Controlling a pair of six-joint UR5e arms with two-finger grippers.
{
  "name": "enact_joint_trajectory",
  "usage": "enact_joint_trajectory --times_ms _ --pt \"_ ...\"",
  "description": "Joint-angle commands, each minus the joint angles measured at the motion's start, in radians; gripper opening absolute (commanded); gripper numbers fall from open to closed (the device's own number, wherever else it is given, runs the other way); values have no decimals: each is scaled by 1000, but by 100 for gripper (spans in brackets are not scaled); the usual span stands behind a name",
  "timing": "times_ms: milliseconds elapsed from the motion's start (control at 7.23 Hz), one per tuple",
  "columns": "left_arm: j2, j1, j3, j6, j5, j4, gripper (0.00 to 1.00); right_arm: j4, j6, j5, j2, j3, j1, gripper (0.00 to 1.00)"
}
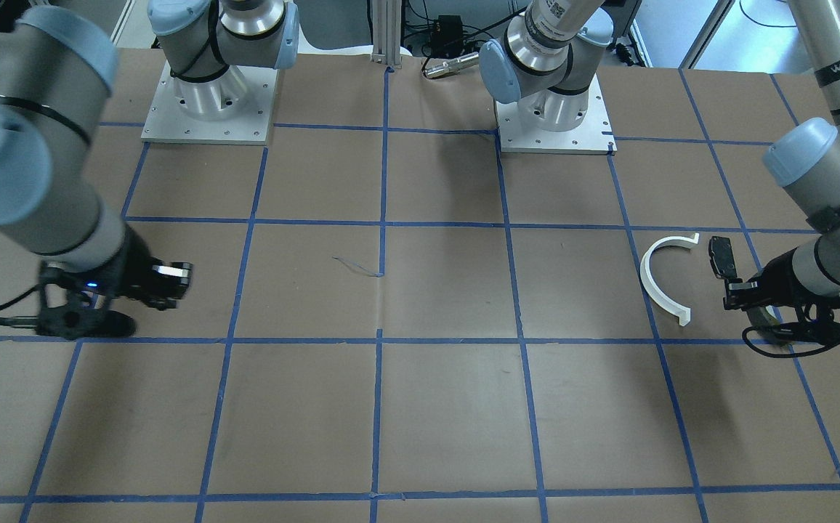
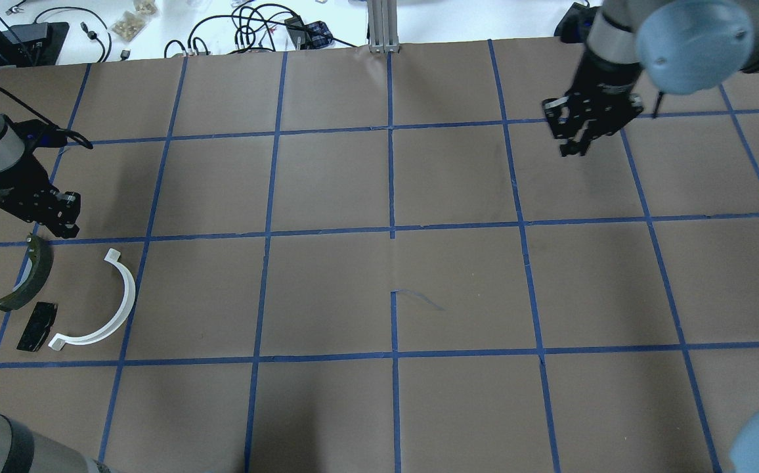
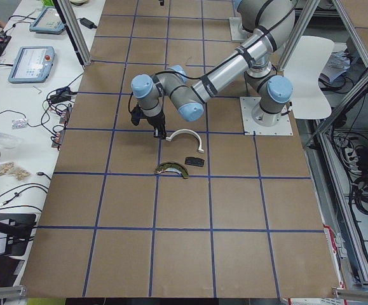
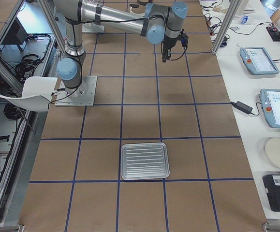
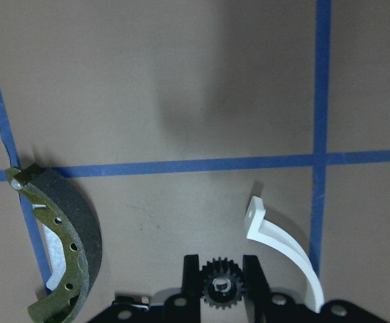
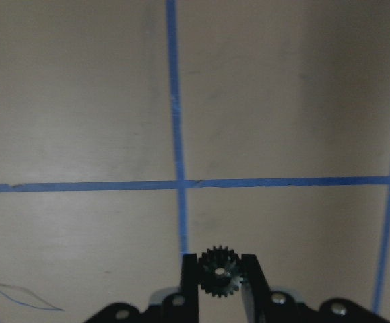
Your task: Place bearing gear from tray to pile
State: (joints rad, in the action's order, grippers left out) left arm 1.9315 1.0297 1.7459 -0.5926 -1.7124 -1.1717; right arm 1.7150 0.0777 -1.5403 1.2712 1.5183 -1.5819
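Observation:
My left gripper [image 2: 58, 223] hovers just beyond the pile and is shut on a small black bearing gear [image 5: 221, 288], seen in the left wrist view. The pile holds a white half-ring [image 2: 107, 309], a flat black pad [image 2: 37, 326] and a dark olive curved shoe [image 2: 25, 282]. My right gripper [image 2: 573, 141] is over bare table at the far right and is shut on another small black gear [image 6: 219, 272]. The ribbed metal tray [image 4: 144, 161] shows only in the exterior right view, with nothing visible in it.
The table is brown paper with a blue tape grid. The arm bases [image 1: 209, 109] stand on white plates at the robot's side. Cables and small items [image 2: 248, 26] lie beyond the far edge.

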Motion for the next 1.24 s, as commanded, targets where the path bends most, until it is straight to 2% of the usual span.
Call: enact_joint_trajectory --times_ms 0,138,415,553,691,830,968,1106 --pt "1 -28 88 -26 1 82 0 139 370 146 -83 6 -200 5" --pt "4 -30 99 -26 -1 96 0 232 473 140 -145 9 -283 5" --pt "14 -28 106 -26 2 95 0 258 531 152 -231 35 -338 9" --pt "14 -28 122 -26 8 96 0 268 533 173 -240 52 -339 18" --pt "12 -30 144 -27 5 99 16 267 534 212 -252 52 -342 44" --pt "0 -31 152 -26 1 98 18 264 533 192 -256 52 -349 99" --pt "1 -31 152 -27 1 99 48 258 508 175 -250 39 -348 100" --pt "1 -30 153 -27 1 98 88 246 467 136 -224 22 -327 100"
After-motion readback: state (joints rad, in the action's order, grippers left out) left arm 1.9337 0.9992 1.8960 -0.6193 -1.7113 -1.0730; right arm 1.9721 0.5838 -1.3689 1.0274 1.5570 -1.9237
